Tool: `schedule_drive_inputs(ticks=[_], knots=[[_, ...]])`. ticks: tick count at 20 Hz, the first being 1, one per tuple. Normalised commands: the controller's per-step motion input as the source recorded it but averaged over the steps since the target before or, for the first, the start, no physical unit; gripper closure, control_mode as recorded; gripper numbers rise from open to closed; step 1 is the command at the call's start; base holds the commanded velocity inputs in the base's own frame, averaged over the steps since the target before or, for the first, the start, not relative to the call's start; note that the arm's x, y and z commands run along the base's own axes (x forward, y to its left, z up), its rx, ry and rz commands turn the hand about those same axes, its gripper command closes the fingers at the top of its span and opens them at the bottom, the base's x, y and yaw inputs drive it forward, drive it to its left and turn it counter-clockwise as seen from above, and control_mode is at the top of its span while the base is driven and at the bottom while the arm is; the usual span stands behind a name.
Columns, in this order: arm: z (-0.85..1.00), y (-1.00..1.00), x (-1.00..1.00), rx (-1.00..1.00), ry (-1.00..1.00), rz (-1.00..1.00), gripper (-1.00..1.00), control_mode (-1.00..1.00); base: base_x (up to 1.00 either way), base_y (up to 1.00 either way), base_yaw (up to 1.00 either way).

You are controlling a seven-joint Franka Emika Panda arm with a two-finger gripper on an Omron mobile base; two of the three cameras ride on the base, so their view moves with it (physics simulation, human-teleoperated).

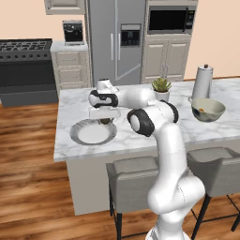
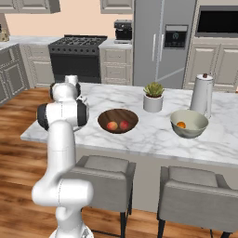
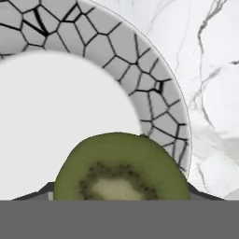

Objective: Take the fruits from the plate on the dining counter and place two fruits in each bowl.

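Observation:
On the dining counter [image 1: 70, 101], my gripper [image 1: 105, 119] hangs low over the right edge of the plate [image 1: 77, 136]. It is shut on the dark olive-green fruit [image 1: 106, 122]. In the hand view that cut green fruit [image 3: 121, 163] sits between my fingertips, above the plate's crackled rim [image 3: 116, 46]. The dark brown bowl [image 2: 104, 116] holds two reddish fruits [image 2: 112, 125]. The orange fruit [image 2: 181, 124] lies in the pale grey-green bowl [image 2: 195, 128], which stands at the right of the counter [image 1: 208, 112].
A small potted plant [image 1: 161, 89] and a tall white canister [image 1: 202, 80] stand toward the counter's back. Two grey stools [image 1: 133, 173] are tucked under the near edge. Bare marble [image 2: 153, 135] lies between the bowls.

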Motion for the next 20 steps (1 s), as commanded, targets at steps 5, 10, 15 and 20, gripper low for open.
schedule_drive_inputs(ticks=[5,10,15,20], knots=[[0.96,-0.55,-0.83,0.0,-0.09,0.0,1.0,-1.0,0.0,0.0,0.0],[0.93,-0.74,-0.76,0.0,-0.16,0.0,1.0,-1.0,0.0,0.0,0.0],[0.7,-0.98,-0.35,0.0,-0.13,-0.07,1.0,-1.0,0.0,0.0,0.0],[0.22,-1.0,-0.17,0.0,-0.17,-0.13,1.0,-1.0,0.0,0.0,0.0]])
